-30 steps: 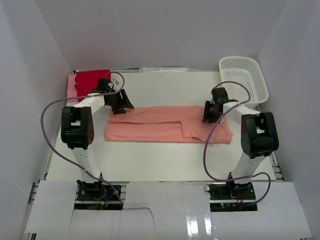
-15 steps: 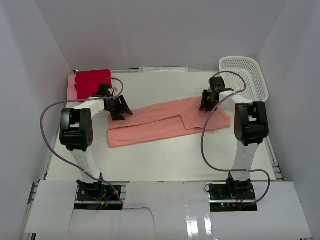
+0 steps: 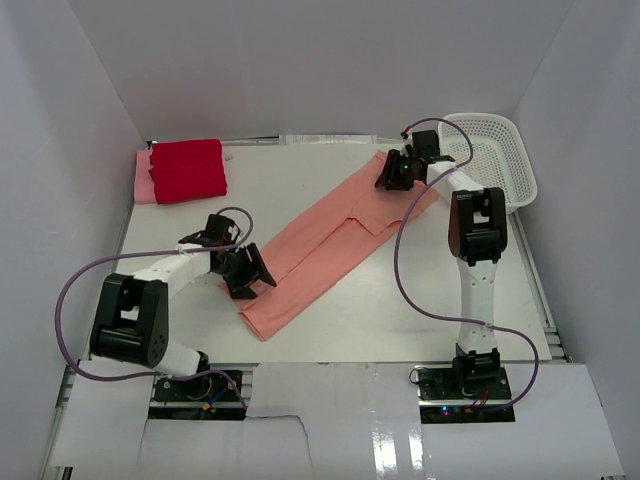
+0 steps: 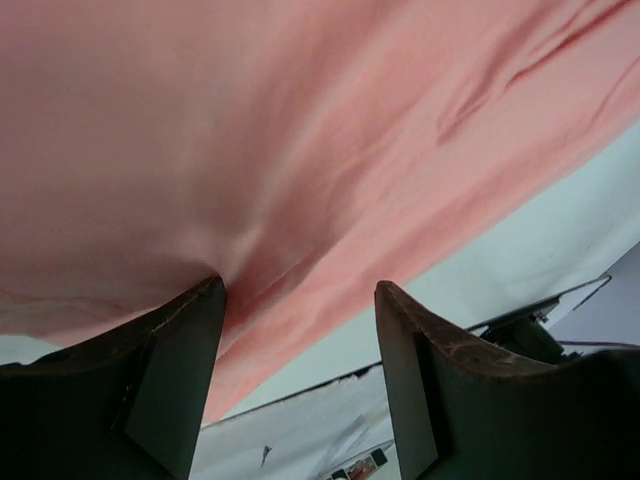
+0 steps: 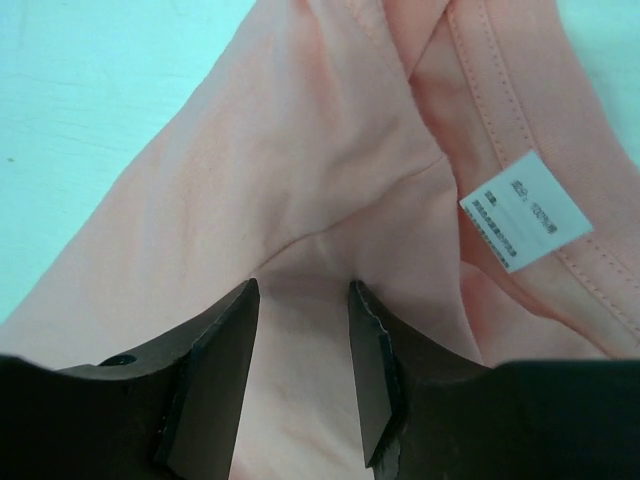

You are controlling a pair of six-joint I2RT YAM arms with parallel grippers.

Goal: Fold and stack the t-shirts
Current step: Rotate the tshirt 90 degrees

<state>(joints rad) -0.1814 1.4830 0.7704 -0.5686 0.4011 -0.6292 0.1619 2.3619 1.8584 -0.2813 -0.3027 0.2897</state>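
The salmon t-shirt (image 3: 320, 245) lies as a long, narrow band slanting across the counter (image 3: 330, 335), from the lower middle of the overhead frame up toward the upper right. I judge it is held by its two ends so that the band can be swung round on the counter. My left gripper (image 3: 247, 272) sits on the lower end. From its wrist camera the fingers stand wide apart with their tips pressed into the cloth, which puckers at one tip. I see no fold caught between them, so this looks like pinning rather than a pinch. My right gripper (image 3: 393, 172) is on the upper end, by the collar, where the white label (image 5: 525, 210) shows at the right of its wrist view. Its fingers stand about half apart with creases running into the gap, but I cannot tell whether cloth is nipped there or only pressed down. My left arm is folded low, elbow at the lower left, forearm reaching right. My right arm is stretched almost straight up the frame, wrist just beside the white basket (image 3: 478, 119). The red t-shirt (image 3: 187, 168) lies folded on the pale pink t-shirt (image 3: 142, 182) in the upper left, well apart from the salmon one, which I take as the stack it is meant to join.
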